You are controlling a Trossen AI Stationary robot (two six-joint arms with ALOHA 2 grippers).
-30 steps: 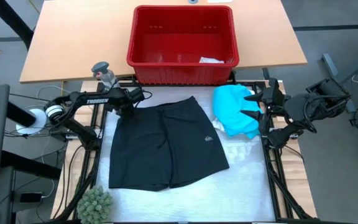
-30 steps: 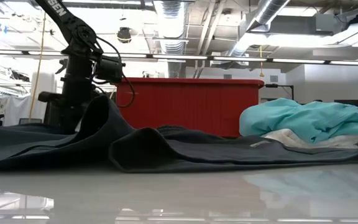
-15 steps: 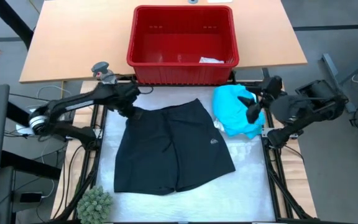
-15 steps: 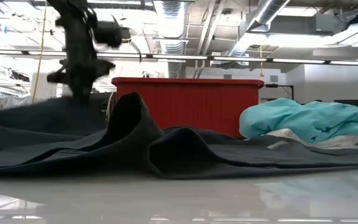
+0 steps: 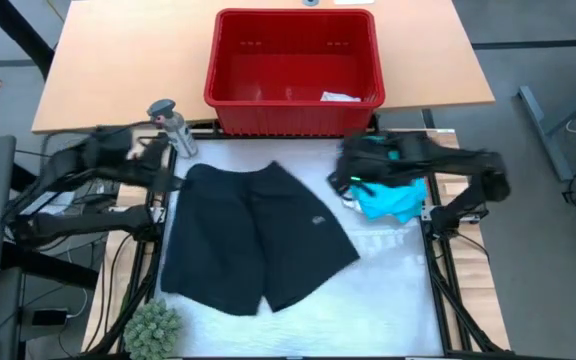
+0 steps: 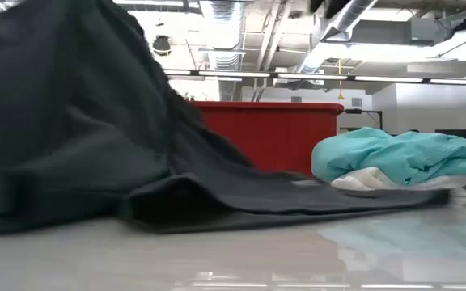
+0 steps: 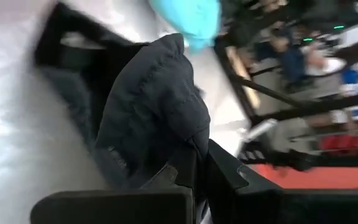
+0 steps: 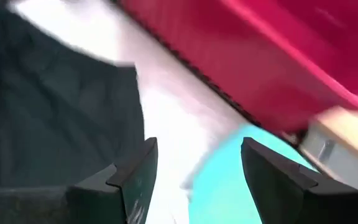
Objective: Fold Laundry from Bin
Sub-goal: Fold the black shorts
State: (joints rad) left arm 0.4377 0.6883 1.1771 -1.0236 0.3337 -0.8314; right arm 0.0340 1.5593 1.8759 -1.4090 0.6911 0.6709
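left gripper [image 7: 194,171] clenched on the black shorts [image 5: 253,235] at their upper-left corner, frame centre. right gripper [image 8: 194,165] partly open, empty, over the turquoise shirt [image 5: 388,190] right of centre. red bin [image 5: 294,70] top centre. step looks like spreading; next likely right takes the opposite corner.

The left gripper [image 7: 194,171] sits at the table's far left, its fingers pinched tight (cloth caught between them). The right gripper [image 8: 194,165] hovers right of centre, fingers partly open.

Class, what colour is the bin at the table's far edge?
Red; the bin shows best in the high view.
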